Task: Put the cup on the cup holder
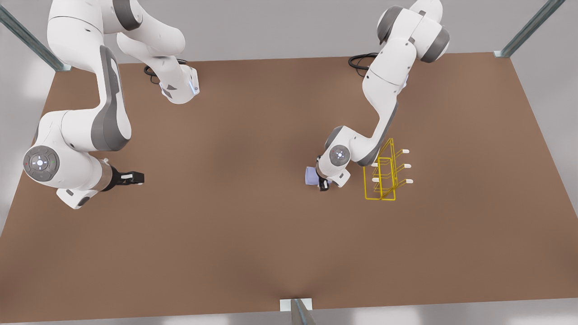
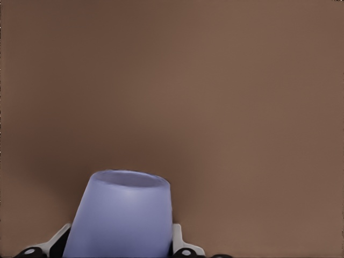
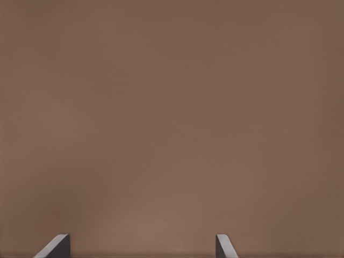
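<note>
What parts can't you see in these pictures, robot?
- Cup: its bottom end is cut off by the left wrist view's edge; in the front view the arm's wrist covers most of it.
- Left end effector: in the front view, tucked under the wrist, too small to see its grip.
- Cup holder: its upper left part sits behind the arm's elbow in the front view.
- Right end effector: just two open fingertips; the rest is cut off.

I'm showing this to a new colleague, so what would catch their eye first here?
Probably the yellow cup holder standing on the brown table toward the front view's right. Just beside it, the left gripper clasps the lavender cup. The right gripper waits open, far off at the front view's left.
</note>
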